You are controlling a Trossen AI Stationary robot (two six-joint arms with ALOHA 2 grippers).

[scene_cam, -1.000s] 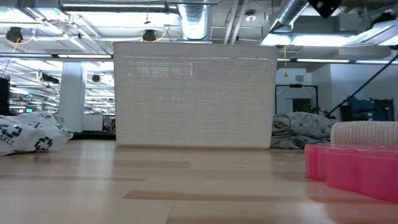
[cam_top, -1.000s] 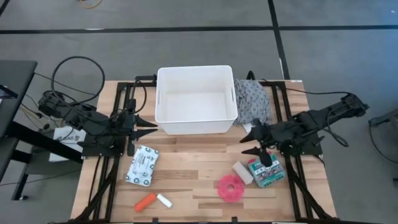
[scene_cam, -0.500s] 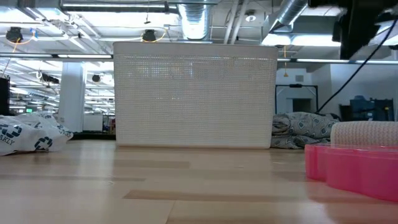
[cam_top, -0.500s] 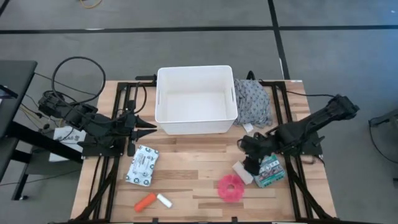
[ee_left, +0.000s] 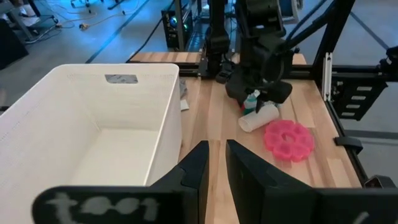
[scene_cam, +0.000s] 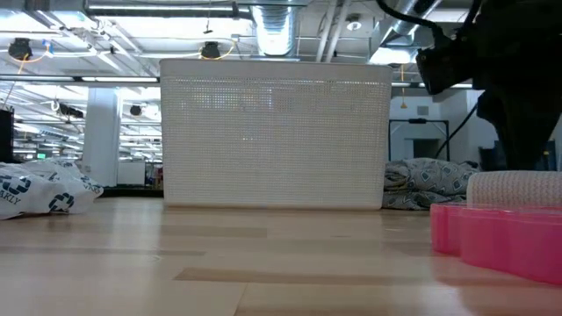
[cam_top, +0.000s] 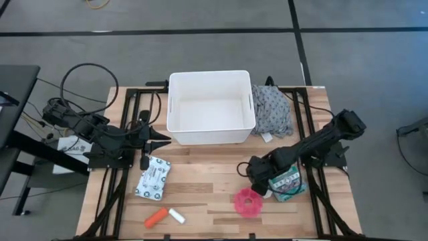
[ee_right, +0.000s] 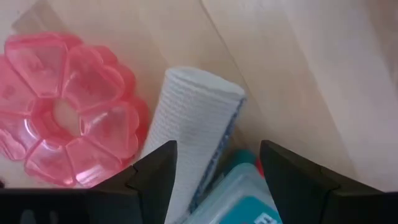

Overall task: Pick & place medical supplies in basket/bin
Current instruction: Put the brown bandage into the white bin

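**Right end effector spread over the gauze roll, left arm parked by the tub**

From my seat, starting at the left: the left end effector (cam_top: pixel 160 138) hangs high beside the tub's near-left corner, its two dark tapered fingers (ee_left: pixel 198 167) close together with only a narrow slit between them and nothing in it. Just in front of it lies the soft white packet with green print (cam_top: pixel 153 178), crinkled and flat on the pale wood-plank tabletop (cam_top: pixel 207 167). Nearer the front edge I see an orange cylinder (cam_top: pixel 156 217) touching end-to-end with a small white piece (cam_top: pixel 176 215).

In the middle stands the white plastic tub (cam_top: pixel 210 80), rectangular, rounded corners, walls finely gridded on the outside, with a rim. To its right, a crumpled grey patterned cloth (cam_top: pixel 271 110) leans against its wall.

Right of centre, a translucent pink flower-shaped pill organiser (ee_right: pixel 62 118) with wedge-shaped lidded cells lies flat. Touching it is a beige roll of woven gauze (ee_right: pixel 193 134), ribbed texture, lying on its side. My right end effector (ee_right: pixel 216 167) hangs just above that roll, fingers spread wide on either side of it, not gripping. The green-white box (cam_top: pixel 289 185) sits beside the roll, partly under the arm.
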